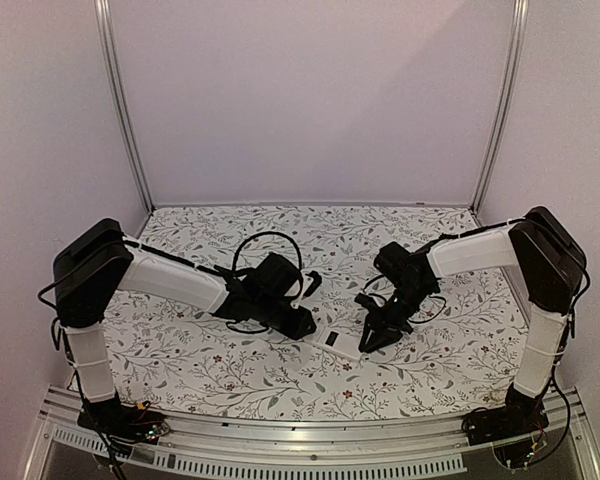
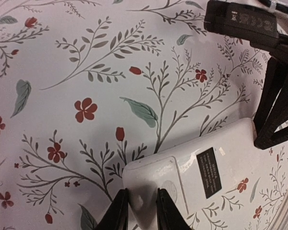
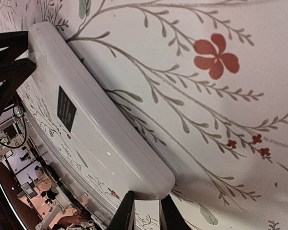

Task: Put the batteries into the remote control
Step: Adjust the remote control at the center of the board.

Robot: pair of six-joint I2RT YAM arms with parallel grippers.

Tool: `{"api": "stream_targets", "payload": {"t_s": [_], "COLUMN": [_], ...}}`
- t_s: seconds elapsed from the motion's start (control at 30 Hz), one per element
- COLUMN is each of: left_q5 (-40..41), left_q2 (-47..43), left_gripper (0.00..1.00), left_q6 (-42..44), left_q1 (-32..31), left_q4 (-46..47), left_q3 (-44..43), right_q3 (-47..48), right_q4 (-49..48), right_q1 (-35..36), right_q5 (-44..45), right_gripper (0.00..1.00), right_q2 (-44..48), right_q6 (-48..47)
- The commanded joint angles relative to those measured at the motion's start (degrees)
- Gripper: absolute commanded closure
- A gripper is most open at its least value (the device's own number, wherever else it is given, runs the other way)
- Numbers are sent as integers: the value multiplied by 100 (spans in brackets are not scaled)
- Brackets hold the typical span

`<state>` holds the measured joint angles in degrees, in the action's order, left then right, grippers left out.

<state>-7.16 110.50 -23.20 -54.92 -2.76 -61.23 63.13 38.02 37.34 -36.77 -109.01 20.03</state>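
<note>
Evidently the remote control (image 1: 338, 342) lies with a gripper at each end, mid-table on the flowered cloth (image 1: 230, 370).
From above it's only a white slab; the wrist cameras show the left gripper (image 2: 140, 211) open at its left end, the right gripper (image 3: 146, 215) open at its right, and a dark label (image 2: 210, 171) on its back.

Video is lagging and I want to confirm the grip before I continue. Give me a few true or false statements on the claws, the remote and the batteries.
1. The left claw and the right claw each pinch one end of the remote control. False: both are slightly open at its ends.
2. The remote control's red button face is showing. False: its white back with a dark rectangle shows.
3. A battery lies on the cloth beside it. False: none shows in any view.
4. The table cover has a floral print. True.
</note>
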Motion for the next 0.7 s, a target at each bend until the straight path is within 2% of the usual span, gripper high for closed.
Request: {"api": "stream_targets", "payload": {"t_s": [0.0,0.3,0.53,0.67], "left_q5": [-608,-245,-252,-202], "left_q2": [176,-359,-927,-1103], "left_gripper": [77,65,52,50], "left_q6": [-4,-130,-325,-515], "left_q1": [-452,-386,-241,-111], "left_q4": [-639,-790,-551,-415], "left_q3": [289,480,814,1048], "right_q3": [157,501,917,905], "right_q4": [-566,-317,-165,-7], "right_q1": [-156,-422,-426,-432], "right_q5": [848,859,509,606], "right_gripper": [82,72,57,51], "right_q2": [-350,-381,-607,-417], "right_q6": [-208,-370,-411,-484]}}
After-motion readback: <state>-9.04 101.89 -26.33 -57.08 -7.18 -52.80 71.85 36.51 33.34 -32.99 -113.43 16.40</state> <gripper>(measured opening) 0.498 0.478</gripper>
